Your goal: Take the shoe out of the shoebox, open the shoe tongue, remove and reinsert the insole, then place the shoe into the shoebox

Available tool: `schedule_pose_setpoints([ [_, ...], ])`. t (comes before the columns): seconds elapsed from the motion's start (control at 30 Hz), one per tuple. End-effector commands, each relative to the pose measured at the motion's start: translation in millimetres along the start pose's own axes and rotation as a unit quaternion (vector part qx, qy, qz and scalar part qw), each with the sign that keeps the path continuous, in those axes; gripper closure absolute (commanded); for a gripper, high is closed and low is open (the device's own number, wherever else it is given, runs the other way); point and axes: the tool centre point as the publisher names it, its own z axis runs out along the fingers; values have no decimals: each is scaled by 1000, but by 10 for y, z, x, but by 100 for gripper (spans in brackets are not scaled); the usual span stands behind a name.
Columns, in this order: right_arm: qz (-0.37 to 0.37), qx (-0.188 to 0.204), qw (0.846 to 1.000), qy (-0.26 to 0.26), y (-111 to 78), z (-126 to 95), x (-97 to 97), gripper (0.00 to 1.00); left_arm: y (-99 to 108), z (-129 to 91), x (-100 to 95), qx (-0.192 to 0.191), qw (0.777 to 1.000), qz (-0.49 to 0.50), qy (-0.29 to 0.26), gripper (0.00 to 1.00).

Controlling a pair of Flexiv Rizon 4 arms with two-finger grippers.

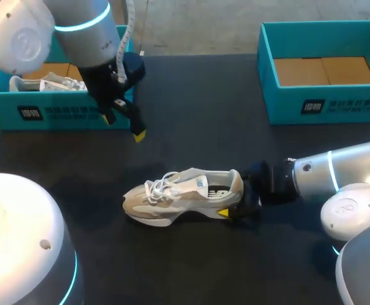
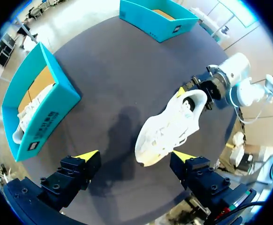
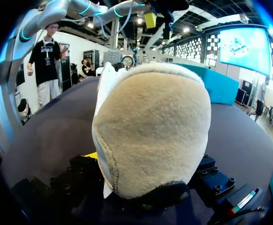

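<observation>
Now out of its box, the shoe waits for its tongue to be opened.
On the tabletop (image 1: 191, 121), between the left shoebox (image 1: 58, 113) and the right shoebox (image 1: 325, 105), the shoe (image 1: 182, 196) lies toe left. The right end effector (image 1: 236, 198) is closed on its heel. The left end effector (image 1: 124, 127) hangs wide open and empty, farther left. Next, I judge, it must descend to the laces and pinch the tongue.

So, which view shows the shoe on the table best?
The head view: the whole shoe shows side on, from end to end. The left wrist view shows it whole too, from above. The right wrist view shows only its heel, close up.
</observation>
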Motion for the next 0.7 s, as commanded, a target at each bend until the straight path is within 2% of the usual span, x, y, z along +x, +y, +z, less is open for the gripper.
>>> schedule_pose_setpoints([
  [0.03, 0, 3, 1000, 0, -21, 84, 20, 100, 94, 44, 160, 29, 999, -33, -16, 0],
  [0.13, 0, 3, 1000, 0, -21, 84, 20, 100, 118, 83, 214, 40, 997, -70, -20, 0],
  [0.23, 0, 3, 1000, 0, -21, 84, 20, 100, 126, 164, 268, 28, 994, -108, -11, 0],
  [0.67, 0, 3, 1000, 0, -21, 84, 20, 100, 126, 164, 268, 28, 994, -108, -11, 0],
  [0.7, 0, 3, 1000, 0, -21, 84, 20, 100, 117, 178, 299, 17, 994, -105, -20, 0],
])
